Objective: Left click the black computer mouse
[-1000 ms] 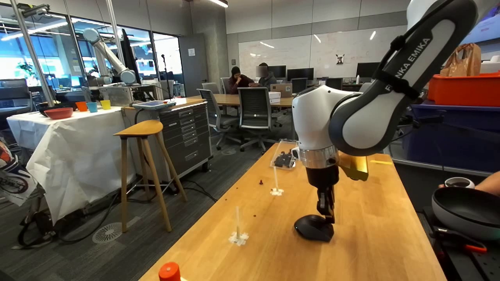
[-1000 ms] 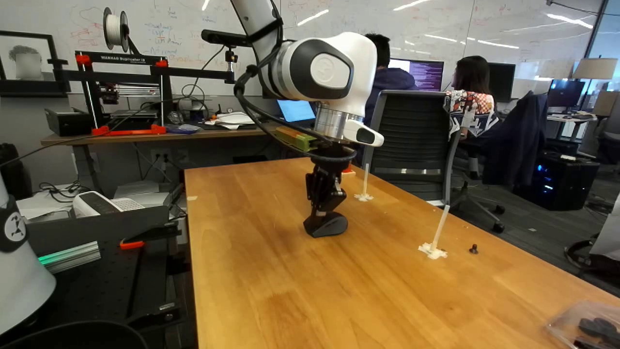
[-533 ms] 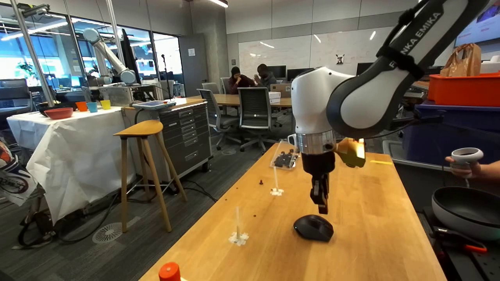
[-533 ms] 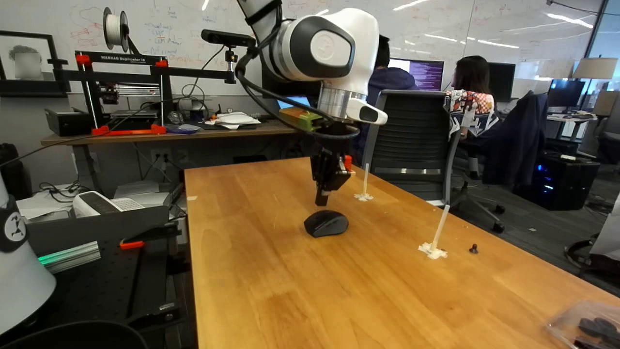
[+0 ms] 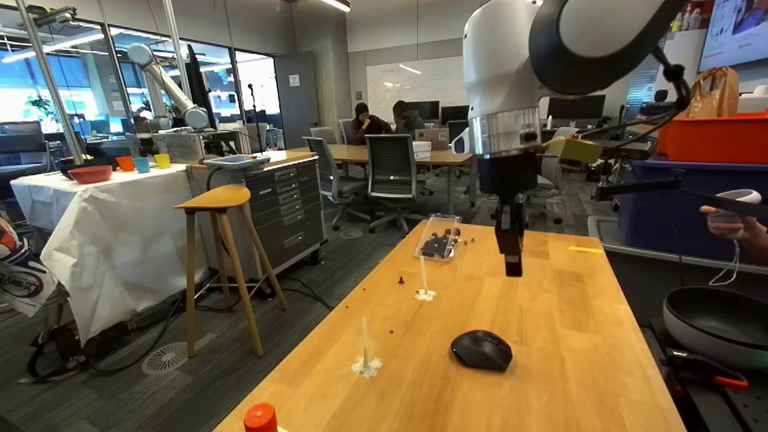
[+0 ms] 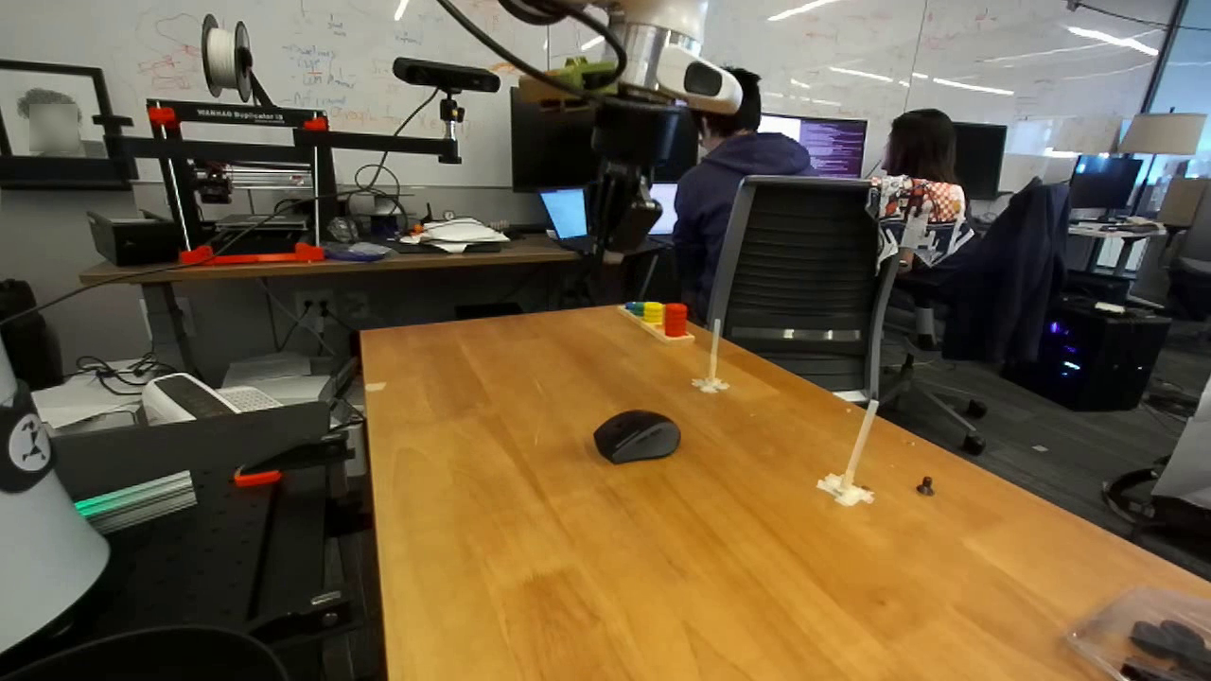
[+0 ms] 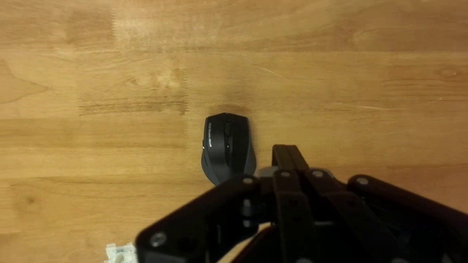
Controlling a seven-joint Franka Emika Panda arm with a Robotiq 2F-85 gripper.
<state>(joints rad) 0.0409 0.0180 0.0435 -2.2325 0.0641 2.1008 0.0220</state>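
Note:
The black computer mouse (image 5: 482, 350) rests on the wooden table, and it also shows in an exterior view (image 6: 638, 436). In the wrist view the mouse (image 7: 226, 144) lies left of the fingertips, with its scroll wheel end at the top; its rear end is partly hidden behind the gripper linkage. My gripper (image 5: 513, 268) is well above the table and apart from the mouse. In the wrist view the gripper's fingertips (image 7: 286, 149) are pressed together with nothing between them. The gripper also shows in an exterior view (image 6: 611, 248), above the table's far end.
Two thin upright sticks (image 5: 365, 345) (image 5: 423, 276) are taped to the table (image 5: 558, 384). A clear box of small dark parts (image 5: 439, 239) stands at one end. A toy with coloured rings (image 6: 664, 320) stands at the other end. A dark screw-like piece (image 6: 925, 486) lies near the edge.
A second ago the shut fingertips were down at the mouse. The gripper has risen far above it and moved away from it. The mouse has not visibly moved.

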